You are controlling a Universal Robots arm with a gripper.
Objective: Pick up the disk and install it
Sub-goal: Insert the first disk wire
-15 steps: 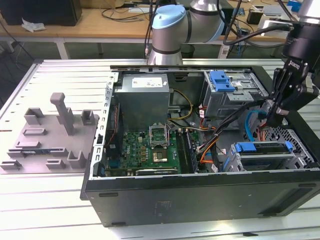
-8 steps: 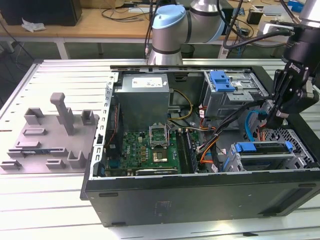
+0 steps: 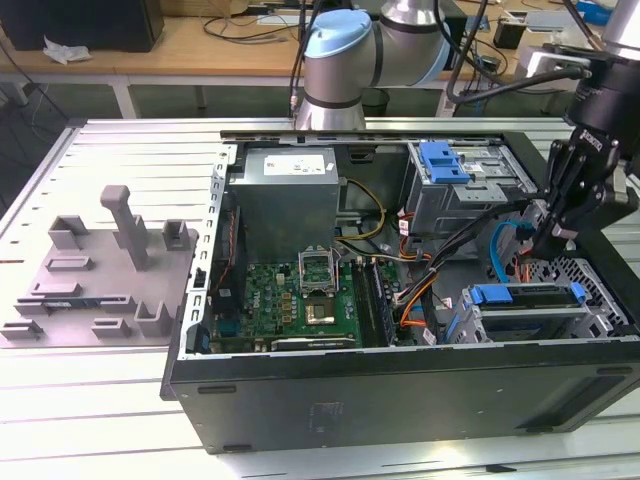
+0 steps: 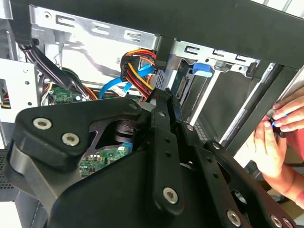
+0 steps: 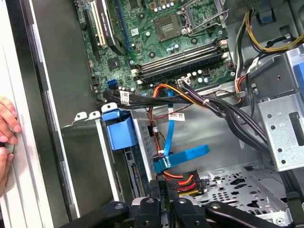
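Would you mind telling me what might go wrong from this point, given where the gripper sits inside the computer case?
1. The gripper hangs low inside the case, right beside the blue data cable and the red, orange and yellow power wires. A move from here may snag or tug them.
2. A person's hand rests at the case's edge, close to the arm. A sideways swing could pinch it.
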